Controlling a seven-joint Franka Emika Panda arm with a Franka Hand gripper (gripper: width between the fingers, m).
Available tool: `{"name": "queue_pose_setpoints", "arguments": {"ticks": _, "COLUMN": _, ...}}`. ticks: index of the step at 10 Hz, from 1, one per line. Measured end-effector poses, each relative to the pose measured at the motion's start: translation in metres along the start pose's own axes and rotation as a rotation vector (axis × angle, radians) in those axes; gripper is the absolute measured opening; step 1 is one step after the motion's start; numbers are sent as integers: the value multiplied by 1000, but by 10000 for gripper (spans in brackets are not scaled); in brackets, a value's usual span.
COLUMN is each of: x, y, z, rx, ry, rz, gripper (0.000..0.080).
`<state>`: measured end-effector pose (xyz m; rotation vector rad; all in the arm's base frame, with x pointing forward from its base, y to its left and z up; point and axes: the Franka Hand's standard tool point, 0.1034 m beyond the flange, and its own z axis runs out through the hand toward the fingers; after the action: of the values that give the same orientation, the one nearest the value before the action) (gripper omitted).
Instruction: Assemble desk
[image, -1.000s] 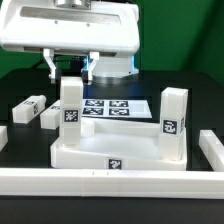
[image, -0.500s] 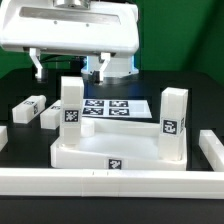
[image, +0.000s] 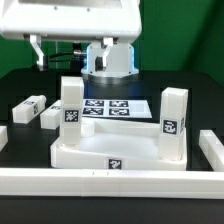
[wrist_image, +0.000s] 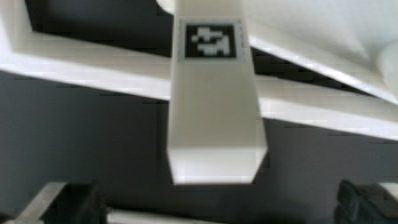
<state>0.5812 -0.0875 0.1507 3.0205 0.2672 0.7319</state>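
The white desk top lies in the middle of the black table with two tagged legs upright on it. One leg stands at its corner on the exterior view's left, the other leg on the right. My gripper hangs open above the left leg, clear of it, fingers spread wide on either side. In the wrist view that leg stands straight below my open gripper, with the desk top's rim behind it. Two loose legs lie on the table to the left.
The marker board lies flat behind the desk top. A long white border rail runs along the front, and another rail stands at the exterior view's right. The robot's base is at the back.
The fingers spread from around the top of the left leg and let it go. The gripper then rose away; the leg stays upright on the desk top.
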Motion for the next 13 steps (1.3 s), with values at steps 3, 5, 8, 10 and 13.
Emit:
{"name": "queue_pose_setpoints", "arguments": {"ticks": 3, "x": -2, "y": -4, "z": 3, "rx": 19, "ry": -20, "rz": 10, "gripper": 649}}
{"name": "queue_pose_setpoints", "arguments": {"ticks": 5, "x": -4, "y": -15, "z": 8, "rx": 99, "ry": -141, "rz": 24, "gripper": 649}}
{"name": "queue_pose_setpoints", "arguments": {"ticks": 8, "x": -7, "y": -7, "z": -2, "rx": 164, "ry": -354, "rz": 28, "gripper": 649}}
{"name": "queue_pose_setpoints", "arguments": {"ticks": 10, "x": -4, "y": -5, "z": -15, "rx": 217, "ry": -472, "rz": 18, "gripper": 649}}
{"name": "queue_pose_setpoints", "arguments": {"ticks": 13, "x": -3, "y": -16, "z": -11, "rx": 261, "ry": -563, "rz": 8, "gripper": 649}}
